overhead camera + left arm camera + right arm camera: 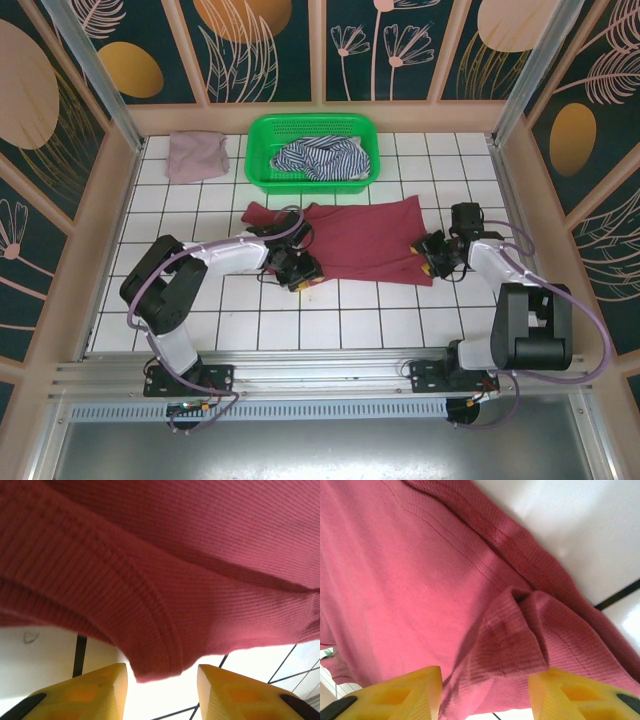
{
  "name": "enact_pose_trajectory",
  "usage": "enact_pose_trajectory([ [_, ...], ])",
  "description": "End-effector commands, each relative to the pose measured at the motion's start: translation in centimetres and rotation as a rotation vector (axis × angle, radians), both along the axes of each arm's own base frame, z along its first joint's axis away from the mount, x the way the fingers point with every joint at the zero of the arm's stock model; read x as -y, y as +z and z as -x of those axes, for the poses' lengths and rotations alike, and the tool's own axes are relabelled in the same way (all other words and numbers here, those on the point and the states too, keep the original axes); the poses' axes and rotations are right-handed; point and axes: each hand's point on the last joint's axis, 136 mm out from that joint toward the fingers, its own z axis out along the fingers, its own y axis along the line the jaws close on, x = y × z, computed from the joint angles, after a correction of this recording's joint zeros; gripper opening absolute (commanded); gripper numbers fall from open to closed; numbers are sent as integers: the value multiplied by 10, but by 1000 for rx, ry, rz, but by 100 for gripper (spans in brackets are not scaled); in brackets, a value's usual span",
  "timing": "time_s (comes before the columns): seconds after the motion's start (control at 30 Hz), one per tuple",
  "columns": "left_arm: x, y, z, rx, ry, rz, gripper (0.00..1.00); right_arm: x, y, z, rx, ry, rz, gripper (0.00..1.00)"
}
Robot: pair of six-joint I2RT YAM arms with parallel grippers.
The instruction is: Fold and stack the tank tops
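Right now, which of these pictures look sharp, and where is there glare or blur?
Top external: evenly lit and sharp, with soft shadows. Left wrist: the maroon tank top shows crisp ribbing, the white tiles are washed out, the yellow fingers soft. Right wrist: the top slightly blurred, tiles glaring at upper right.

A white tiled tabletop [350, 310] with dark grid lines is boxed in by dark teal wall panels [270, 50] printed with pale leaf and flower outlines and orange ovals, set in tan framing [450, 115]. An aluminium rail [320, 372] runs along the near edge. The light is bright and even.
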Motion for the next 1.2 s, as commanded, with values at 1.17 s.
enact_pose_trajectory([
  [1.17, 0, 29, -104, 146, 51, 15, 10, 10, -21, -25, 47, -10, 41, 23],
])
